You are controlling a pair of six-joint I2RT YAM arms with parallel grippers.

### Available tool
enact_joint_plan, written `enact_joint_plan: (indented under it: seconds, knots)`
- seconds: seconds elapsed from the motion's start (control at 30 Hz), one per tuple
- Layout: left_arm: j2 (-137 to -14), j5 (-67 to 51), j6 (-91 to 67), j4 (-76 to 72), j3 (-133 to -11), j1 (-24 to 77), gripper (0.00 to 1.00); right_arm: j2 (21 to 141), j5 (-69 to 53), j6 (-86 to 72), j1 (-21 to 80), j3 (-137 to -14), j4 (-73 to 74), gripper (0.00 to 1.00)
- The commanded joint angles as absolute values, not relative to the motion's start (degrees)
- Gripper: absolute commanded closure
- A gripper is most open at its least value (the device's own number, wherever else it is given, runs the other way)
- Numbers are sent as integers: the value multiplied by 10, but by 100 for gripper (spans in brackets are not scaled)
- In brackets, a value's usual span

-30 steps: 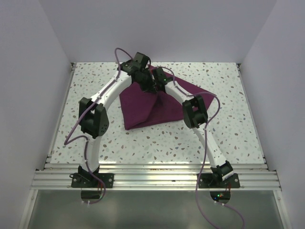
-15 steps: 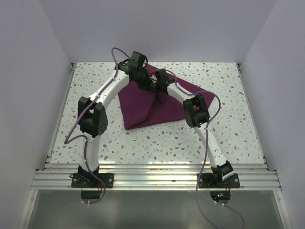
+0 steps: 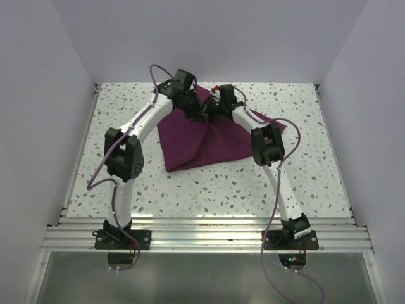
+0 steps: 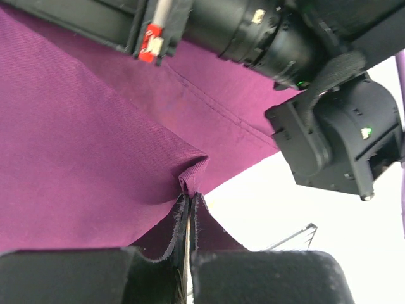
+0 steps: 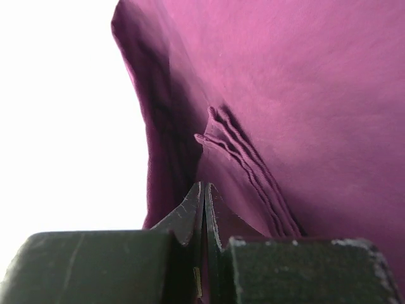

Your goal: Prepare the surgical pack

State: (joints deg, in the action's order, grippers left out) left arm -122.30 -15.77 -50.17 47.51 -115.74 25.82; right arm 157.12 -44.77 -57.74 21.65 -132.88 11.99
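Note:
The surgical pack is a plum-purple cloth [image 3: 190,144], spread on the speckled table [image 3: 126,190] and pulled up into a peak at its far middle. My left gripper [image 3: 195,111] is shut on a small fold of the cloth [image 4: 95,145]; its fingertips [image 4: 183,209] pinch the hem. My right gripper [image 3: 209,114] faces it closely and is shut on a pleated edge of the cloth [image 5: 304,95], which rises from between its fingertips [image 5: 196,202]. The right arm's wrist [image 4: 335,139] fills the upper right of the left wrist view.
White walls [image 3: 38,95] enclose the table on the left, back and right. An aluminium rail [image 3: 202,239] with both arm bases runs along the near edge. Purple cables [image 3: 278,272] hang from both arms.
The right arm's wrist has swung back and to the right, leaving the cloth's right side nearly as it was. The left arm has shifted only slightly. Both grips are unchanged.

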Motion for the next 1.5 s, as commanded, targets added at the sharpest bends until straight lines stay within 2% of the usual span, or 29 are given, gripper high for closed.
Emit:
enact_joint_plan:
  seconds: [0.0,0.2,0.23,0.3,0.33,0.43,0.53,0.6,0.67,0.77,0.8,0.87,0.9,0.97,1.1,1.27,1.47]
  knots:
    - [-1237,-184,-499,441,-1162,258,100,1523,-464,-579,207,-1346,110,100]
    - [-1254,-197,-496,439,-1162,258,100,1503,-444,-509,175,-1325,175,100]
    - [-1259,-200,-495,438,-1163,258,97,1493,-440,-504,165,-1314,178,100]
    - [-1261,-206,-493,433,-1165,258,85,1482,-432,-481,156,-1296,194,100]
    - [-1263,-207,-490,432,-1168,258,69,1469,-422,-469,149,-1294,205,100]
    - [-1258,-188,-470,439,-1188,256,35,1447,-413,-436,136,-1287,241,100]
    - [-1229,-157,-447,462,-1193,247,26,1421,-404,-411,132,-1284,271,100]
    - [-1203,-144,-438,457,-1156,239,25,1408,-394,-385,133,-1280,300,100]
    - [-1164,-141,-432,444,-1108,229,26,1384,-395,-374,133,-1265,307,100]
    - [-1118,-147,-416,432,-1037,224,36,1347,-405,-345,141,-1229,319,100]
    - [-1108,-159,-412,429,-1015,225,44,1336,-410,-335,147,-1206,331,100]
    - [-1074,-189,-412,393,-935,225,53,1299,-418,-336,156,-1141,310,100]
    - [-1058,-193,-413,383,-912,225,61,1288,-437,-347,159,-1115,291,100]
    - [-1046,-199,-412,372,-866,225,66,1257,-451,-365,170,-1059,251,100]
    - [-1015,-202,-402,369,-823,225,82,1234,-462,-330,192,-1028,279,100]
    - [-999,-216,-405,346,-745,225,90,1222,-475,-344,197,-956,239,100]
    - [-1002,-237,-421,306,-687,225,93,1254,-477,-357,185,-951,208,100]
